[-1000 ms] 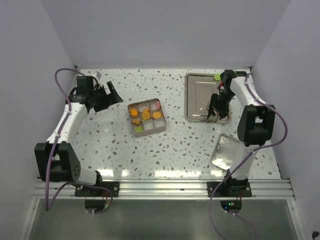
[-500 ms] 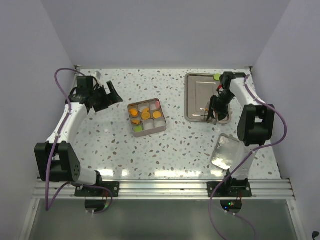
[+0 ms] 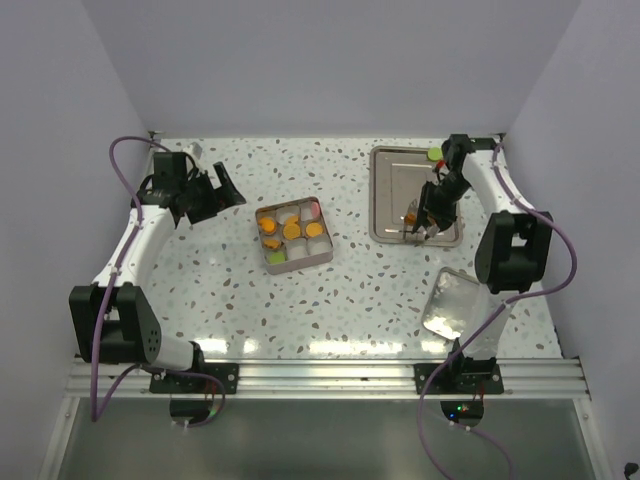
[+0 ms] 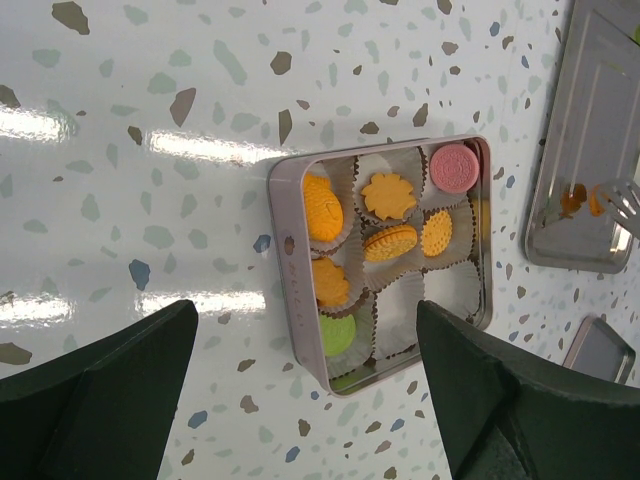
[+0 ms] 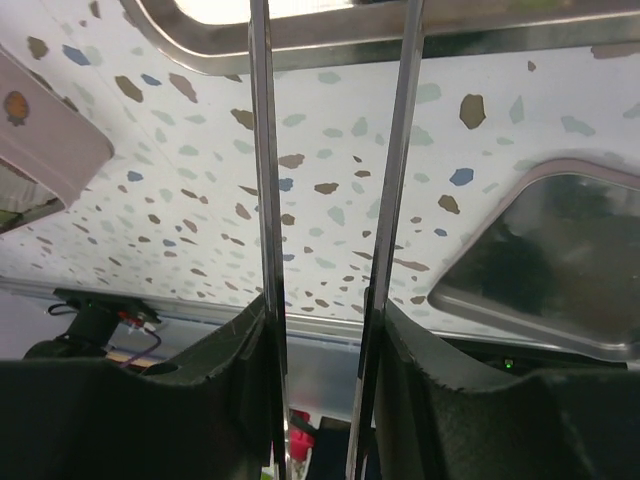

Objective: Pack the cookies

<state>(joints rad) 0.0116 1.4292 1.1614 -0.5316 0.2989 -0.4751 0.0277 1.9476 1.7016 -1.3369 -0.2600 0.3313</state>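
Left end effector (image 4: 300, 400) spread wide | right end effector (image 3: 418, 228) clamping thin metal tongs (image 5: 330, 200) | cookies (image 4: 390, 243) ridged, round

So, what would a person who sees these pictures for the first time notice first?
The pink tin at the table's centre, its white paper cups holding colourful cookies, mostly orange. Next, the right gripper holding metal tongs over the steel tray on the right; a green cookie lies by its far edge.
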